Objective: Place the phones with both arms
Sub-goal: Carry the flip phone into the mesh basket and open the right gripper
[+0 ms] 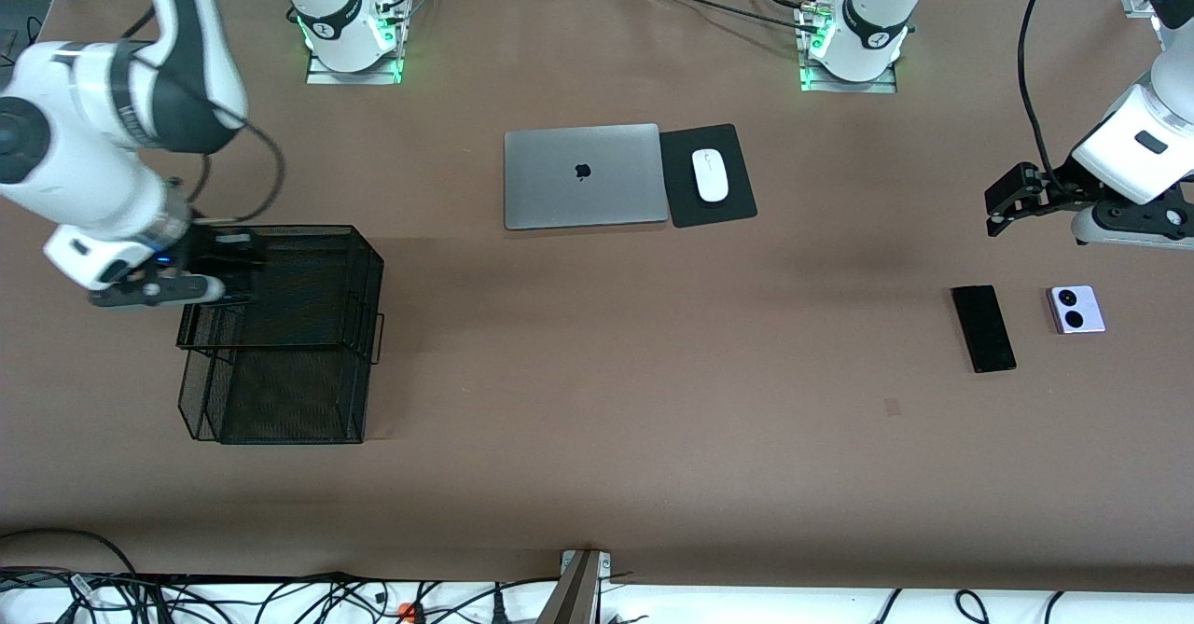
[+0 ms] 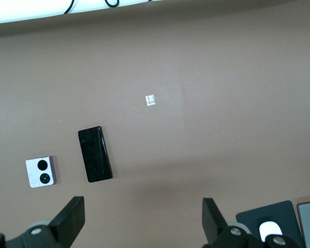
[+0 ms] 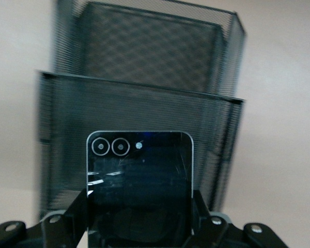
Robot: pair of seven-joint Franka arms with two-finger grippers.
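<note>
Right wrist view: black flip phone (image 3: 139, 175) clamped in right gripper (image 3: 139, 217) over mesh basket (image 3: 144, 67); left gripper (image 2: 139, 219) wide open.

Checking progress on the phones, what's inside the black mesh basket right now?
No phone shows inside the mesh basket; its dark mesh hides parts. The right tool holds the black flip phone over its rim.
</note>
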